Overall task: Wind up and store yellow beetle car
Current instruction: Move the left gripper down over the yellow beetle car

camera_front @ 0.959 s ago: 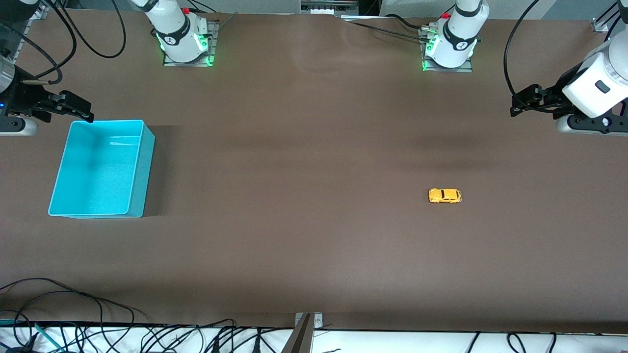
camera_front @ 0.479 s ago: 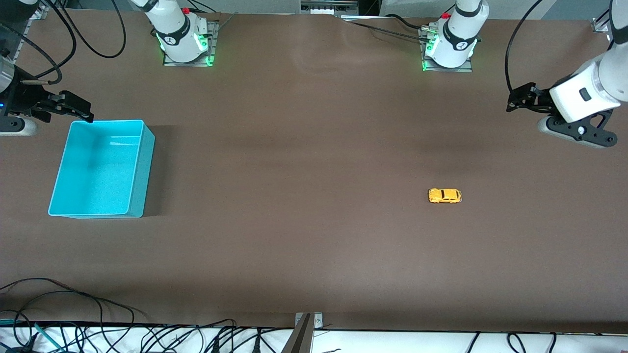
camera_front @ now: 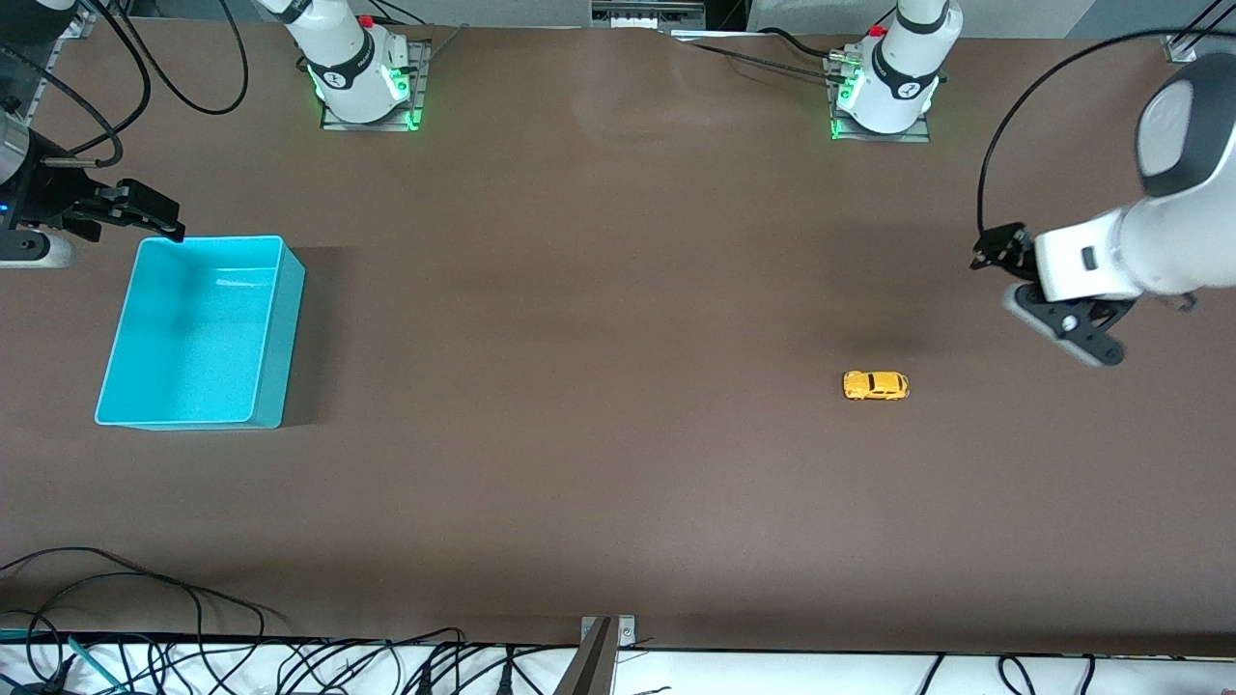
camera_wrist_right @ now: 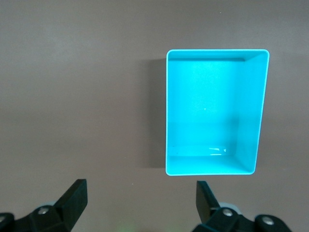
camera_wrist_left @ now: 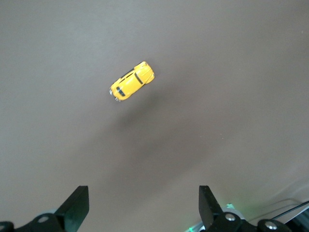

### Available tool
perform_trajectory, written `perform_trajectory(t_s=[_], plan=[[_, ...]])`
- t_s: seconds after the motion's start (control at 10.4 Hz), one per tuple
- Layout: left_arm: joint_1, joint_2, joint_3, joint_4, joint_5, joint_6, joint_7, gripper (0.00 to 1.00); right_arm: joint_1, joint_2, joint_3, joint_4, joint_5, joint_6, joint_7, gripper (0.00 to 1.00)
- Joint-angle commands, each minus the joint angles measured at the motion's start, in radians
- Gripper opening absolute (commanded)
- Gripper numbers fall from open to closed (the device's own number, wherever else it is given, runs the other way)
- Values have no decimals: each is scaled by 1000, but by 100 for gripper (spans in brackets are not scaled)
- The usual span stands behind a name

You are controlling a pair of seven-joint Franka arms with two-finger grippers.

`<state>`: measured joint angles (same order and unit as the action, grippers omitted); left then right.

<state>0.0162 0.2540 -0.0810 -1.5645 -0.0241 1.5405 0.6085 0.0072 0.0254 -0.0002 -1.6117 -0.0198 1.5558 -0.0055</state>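
Observation:
The yellow beetle car (camera_front: pixel 875 385) stands on its wheels on the brown table, toward the left arm's end; it also shows in the left wrist view (camera_wrist_left: pixel 132 81). My left gripper (camera_front: pixel 997 253) hangs open over bare table beside the car, farther toward that end, with nothing between its fingers (camera_wrist_left: pixel 143 194). A turquoise bin (camera_front: pixel 290 319) stands empty toward the right arm's end. My right gripper (camera_front: pixel 154 218) waits open over the table at the bin's corner. The right wrist view looks down past that gripper (camera_wrist_right: pixel 141 188) at the bin (camera_wrist_right: pixel 167 111).
Both arm bases (camera_front: pixel 362 77) (camera_front: pixel 884 92) stand at the table's edge farthest from the front camera. Loose black cables (camera_front: pixel 145 598) and a metal bracket (camera_front: pixel 599 652) lie along the edge nearest it. Wide brown table surface (camera_front: pixel 579 386) lies between bin and car.
The left arm has swung down and inward from the table's end toward the car, staying open. The right arm, the car and the bin have not moved.

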Motion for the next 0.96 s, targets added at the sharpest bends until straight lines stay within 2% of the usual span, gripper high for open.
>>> perform_trajectory(t_s=[0.0, 0.38, 0.58, 0.67, 0.86], plan=[[-24, 31, -9, -64, 10, 106, 160, 100, 1, 4, 2, 7, -11, -2, 10, 100], [-25, 24, -34, -328, 21, 411, 351, 100, -1, 10, 2, 10, -14, 4, 7, 100], [-27, 30, -51, -440, 90, 586, 448, 100, -1, 13, 2, 9, -12, 4, 9, 100], [-28, 42, -59, -471, 143, 675, 492, 100, -1, 14, 2, 9, -9, 4, 10, 100], [-32, 111, -66, -470, 164, 769, 585, 100, 2, 14, 2, 9, -6, 6, 12, 100]])
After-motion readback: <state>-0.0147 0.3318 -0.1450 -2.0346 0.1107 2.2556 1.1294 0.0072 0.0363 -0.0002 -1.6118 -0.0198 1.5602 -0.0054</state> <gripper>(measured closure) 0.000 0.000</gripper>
